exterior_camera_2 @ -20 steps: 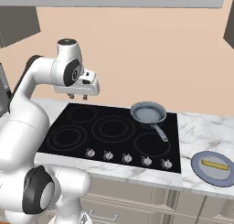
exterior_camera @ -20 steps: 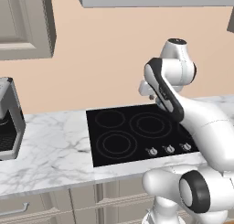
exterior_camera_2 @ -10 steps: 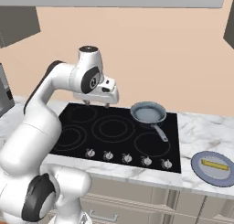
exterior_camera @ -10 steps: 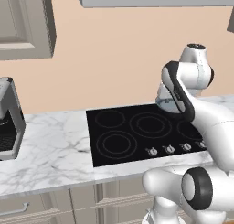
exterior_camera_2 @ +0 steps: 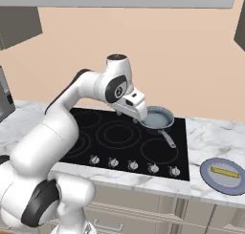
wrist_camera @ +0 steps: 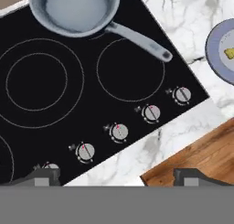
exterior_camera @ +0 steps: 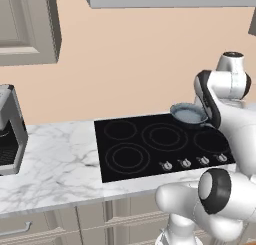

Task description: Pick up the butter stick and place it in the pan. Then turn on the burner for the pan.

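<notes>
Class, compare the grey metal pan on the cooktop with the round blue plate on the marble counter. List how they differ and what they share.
The grey metal pan has raised walls and a long handle; the round blue plate is flat, without a handle. The pan sits on the black cooktop; the plate rests on the marble counter. The pan is empty; the plate holds the pale-yellow butter stick. Both are round.
</notes>
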Tool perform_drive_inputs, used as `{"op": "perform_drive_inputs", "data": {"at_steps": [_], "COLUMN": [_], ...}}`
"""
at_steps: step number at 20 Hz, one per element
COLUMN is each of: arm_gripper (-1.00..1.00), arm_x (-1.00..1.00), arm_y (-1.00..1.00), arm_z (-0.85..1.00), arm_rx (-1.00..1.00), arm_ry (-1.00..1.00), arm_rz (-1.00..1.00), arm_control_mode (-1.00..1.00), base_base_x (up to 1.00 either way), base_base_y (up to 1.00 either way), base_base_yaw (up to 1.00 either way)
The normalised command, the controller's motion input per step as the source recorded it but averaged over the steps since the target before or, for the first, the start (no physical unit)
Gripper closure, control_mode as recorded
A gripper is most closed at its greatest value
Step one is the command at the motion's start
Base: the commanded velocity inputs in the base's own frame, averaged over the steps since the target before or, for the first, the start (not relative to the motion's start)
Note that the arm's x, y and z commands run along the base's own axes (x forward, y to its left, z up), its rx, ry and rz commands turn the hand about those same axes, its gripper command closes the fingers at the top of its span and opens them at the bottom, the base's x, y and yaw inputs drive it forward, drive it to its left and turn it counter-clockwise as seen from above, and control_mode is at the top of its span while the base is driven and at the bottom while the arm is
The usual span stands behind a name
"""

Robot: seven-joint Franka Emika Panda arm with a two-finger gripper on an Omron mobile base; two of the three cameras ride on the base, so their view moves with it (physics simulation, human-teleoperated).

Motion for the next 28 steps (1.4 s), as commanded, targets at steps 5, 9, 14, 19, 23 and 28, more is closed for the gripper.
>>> {"op": "perform_drive_inputs", "data": {"at_steps": [5, 9, 14, 19, 23, 28], "arm_gripper": [-1.00, -1.00, -1.00, -1.00, -1.00, -1.00], "arm_x": [0.00, 0.00, -0.07, -0.26, -0.28, -0.08], "arm_y": [-0.95, -1.00, -1.00, -1.00, -0.92, -0.48], "arm_z": [-0.10, -0.10, -0.19, -0.34, -0.31, -0.44], "arm_rx": [0.03, 0.06, 0.08, 0.05, 0.07, 0.02], "arm_ry": [0.00, 0.00, 0.00, -0.01, -0.01, -0.09], "arm_rz": [-0.48, -0.43, -0.38, -0.23, -0.13, -0.08], "arm_control_mode": [-1.00, -1.00, -1.00, -1.00, -1.00, -1.00], "base_base_x": [0.00, 0.00, 0.00, 0.00, 0.00, 0.00], "base_base_y": [0.00, 0.00, 0.00, 0.00, 0.00, 0.00], "base_base_yaw": [0.00, 0.00, 0.00, 0.00, 0.00, 0.00]}}
